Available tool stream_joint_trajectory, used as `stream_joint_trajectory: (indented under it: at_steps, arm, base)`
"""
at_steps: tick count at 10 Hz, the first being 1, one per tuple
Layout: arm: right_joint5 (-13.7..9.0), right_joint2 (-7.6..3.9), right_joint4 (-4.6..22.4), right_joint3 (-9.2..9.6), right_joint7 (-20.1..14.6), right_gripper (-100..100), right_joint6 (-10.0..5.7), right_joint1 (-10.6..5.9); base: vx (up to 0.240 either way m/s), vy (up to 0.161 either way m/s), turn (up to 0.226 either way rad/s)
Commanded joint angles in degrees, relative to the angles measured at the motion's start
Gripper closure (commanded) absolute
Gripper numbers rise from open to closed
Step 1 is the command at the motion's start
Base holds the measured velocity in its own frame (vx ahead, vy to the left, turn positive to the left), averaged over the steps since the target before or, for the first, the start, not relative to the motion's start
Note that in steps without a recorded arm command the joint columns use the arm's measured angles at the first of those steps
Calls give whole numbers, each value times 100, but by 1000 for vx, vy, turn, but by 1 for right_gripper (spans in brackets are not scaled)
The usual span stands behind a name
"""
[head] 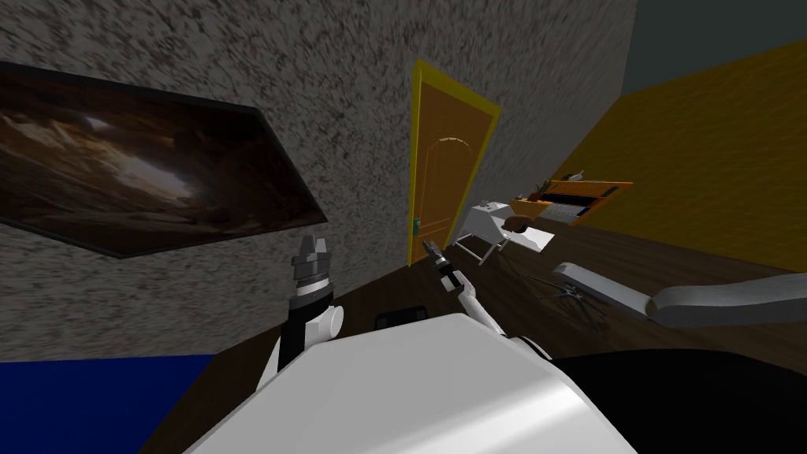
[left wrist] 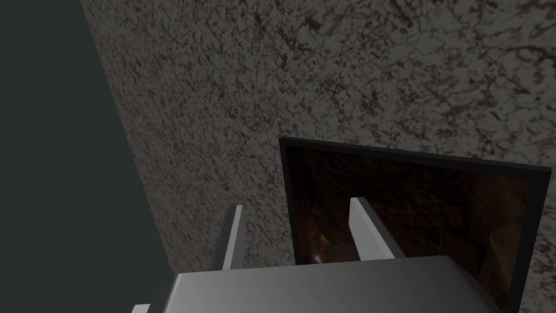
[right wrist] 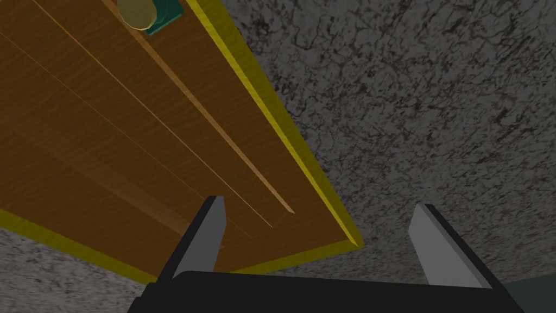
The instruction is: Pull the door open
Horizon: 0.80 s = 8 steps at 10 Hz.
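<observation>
Before the closed door (head: pixel 441 181), the right gripper (head: pixel 432 251) pointed at its knob (head: pixel 416 226), the left gripper (head: pixel 311 248) aside. From the left wrist, that gripper stood parted, empty. From the right, it stood wide apart short of the knob, presumably readying a grasp.

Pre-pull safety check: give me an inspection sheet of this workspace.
Surface: dark wood floor.
Job's things: brown door, seemingly shut in its yellow frame; round knob on teal plate, ungrasped.
Clutter: white furniture and orange shelf right of the door.
Grippers: right gripper facing the door, fingers open, short of the knob; left gripper raised, fingers open, empty.
Cables: nothing seen.
Surroundings: speckled wall, dark framed picture, yellow side wall.
</observation>
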Motion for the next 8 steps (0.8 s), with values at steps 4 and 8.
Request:
stream_joint_trajectory:
  at_steps: [4, 8]
  arm:
    - [245, -170, 719, -54, 331, -100, -42, -384]
    - [446, -302, 1255, -91, 592, -100, -56, -675]
  base:
    - [94, -30, 17]
    - [96, -30, 16]
